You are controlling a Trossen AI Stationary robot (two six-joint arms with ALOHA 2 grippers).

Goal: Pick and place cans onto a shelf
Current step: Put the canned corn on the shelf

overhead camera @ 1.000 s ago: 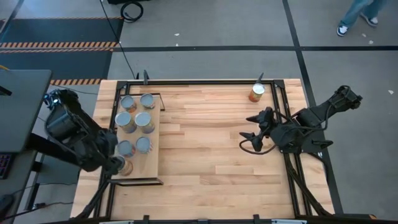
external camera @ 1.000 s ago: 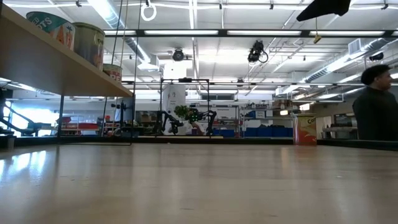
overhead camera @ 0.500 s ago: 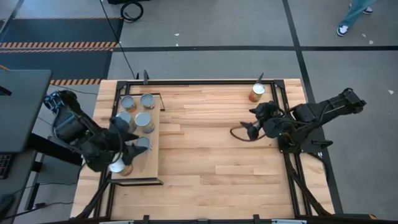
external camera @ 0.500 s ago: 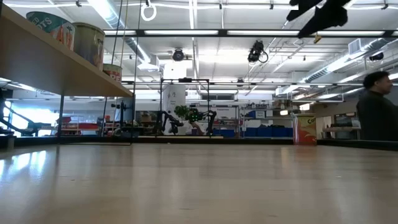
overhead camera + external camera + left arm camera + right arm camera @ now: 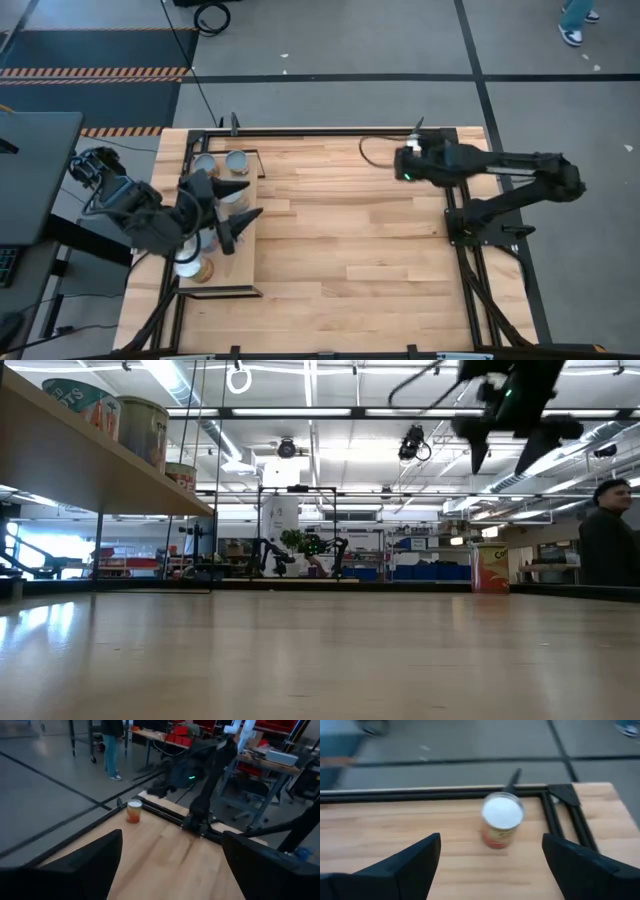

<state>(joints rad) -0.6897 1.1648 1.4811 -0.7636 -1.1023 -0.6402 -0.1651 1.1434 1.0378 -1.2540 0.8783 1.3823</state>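
- The right gripper (image 5: 490, 870) hangs with fingers spread wide above the far right corner of the table (image 5: 340, 240).
- The last can (image 5: 502, 821) stands upright just ahead, alone.
- To grasp well, it should centre on the can and descend straight.
- The left gripper (image 5: 232, 202), also spread, moves over the shelf (image 5: 243, 262) with the other cans (image 5: 236, 161).

Bright even overhead strip lighting, soft shadows, glossy tabletop (image 5: 300, 660) sheen, right wrist view motion-blurred
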